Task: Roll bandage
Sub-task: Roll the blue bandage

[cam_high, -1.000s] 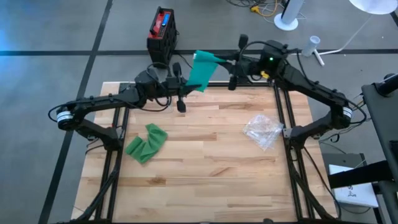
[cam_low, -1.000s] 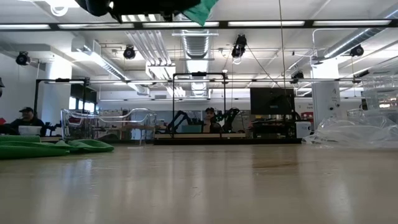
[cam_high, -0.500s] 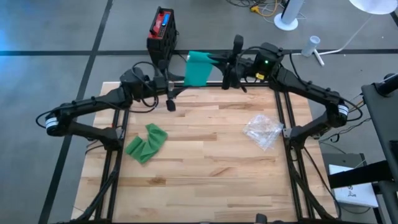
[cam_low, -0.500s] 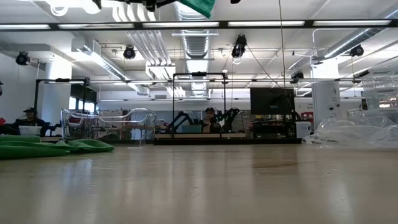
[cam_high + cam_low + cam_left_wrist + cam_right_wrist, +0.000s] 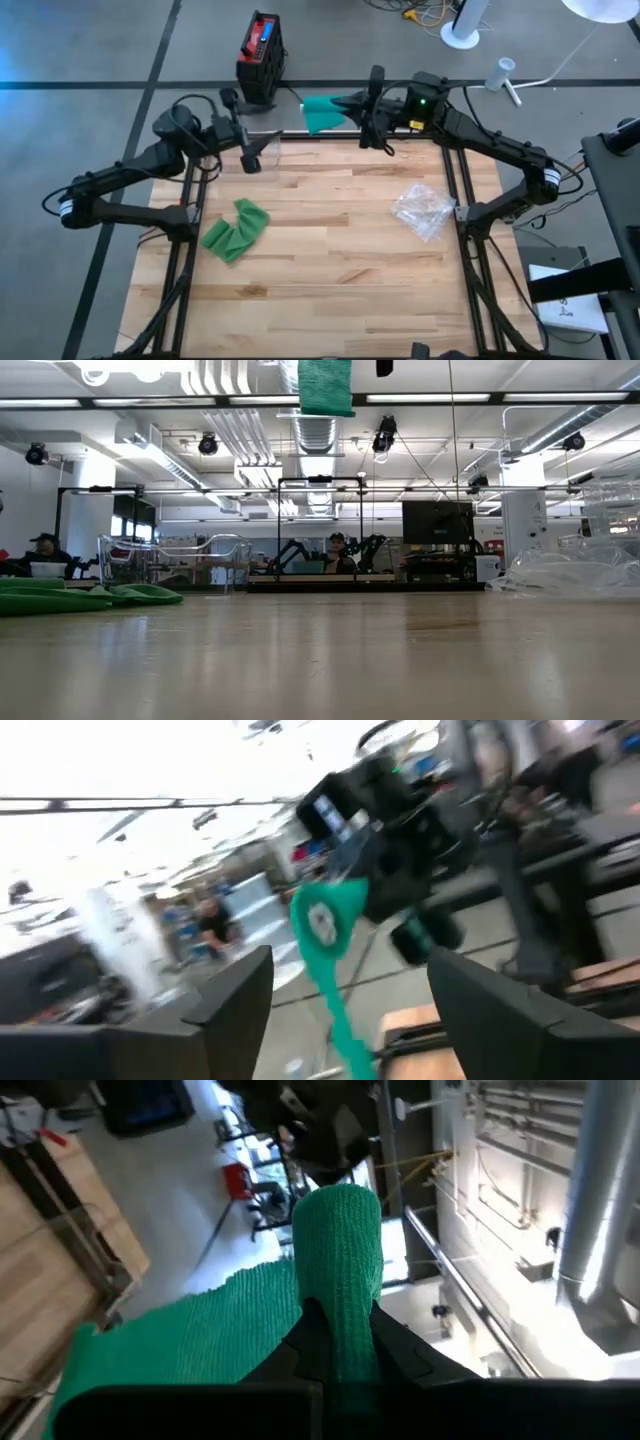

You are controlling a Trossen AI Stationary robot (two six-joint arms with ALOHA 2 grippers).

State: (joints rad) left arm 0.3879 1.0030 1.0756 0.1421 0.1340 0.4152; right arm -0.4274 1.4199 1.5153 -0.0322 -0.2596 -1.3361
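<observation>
The green bandage point(image 5: 322, 115) is partly wound into a roll point(image 5: 322, 920), and its loose tail point(image 5: 345, 1030) hangs below. It is high over the table's far edge, and my right gripper point(image 5: 352, 103) is shut on the roll. My left gripper point(image 5: 252, 155) stands open to the roll's left, apart from it; the left wrist view shows its fingers point(image 5: 240, 1005) spread with nothing between them. The low view shows only the hanging tail point(image 5: 325, 385) at the top. A second green bandage point(image 5: 235, 228) lies crumpled on the table's left part. My right gripper pinches the wound part of the bandage point(image 5: 340, 1310) between its two fingers point(image 5: 310, 1342). The fingers come level from the table's right and lie along the roll, which sticks out past their tips. The roll is lifted clear, and the unwound tail point(image 5: 180, 1350) hangs slack from it.
A crumpled clear plastic bag point(image 5: 425, 210) lies on the table's right part. A black and red box point(image 5: 260, 50) stands on the floor beyond the far edge. The wooden table point(image 5: 330, 290) is bare in the middle and near part.
My left gripper has opened and let go of the bandage's tail, then drawn back toward the table's left edge and upward. My right gripper has rolled about its own line while staying near the far edge. The tail, earlier stretched slantwise between both grippers, now hangs from the roll.
</observation>
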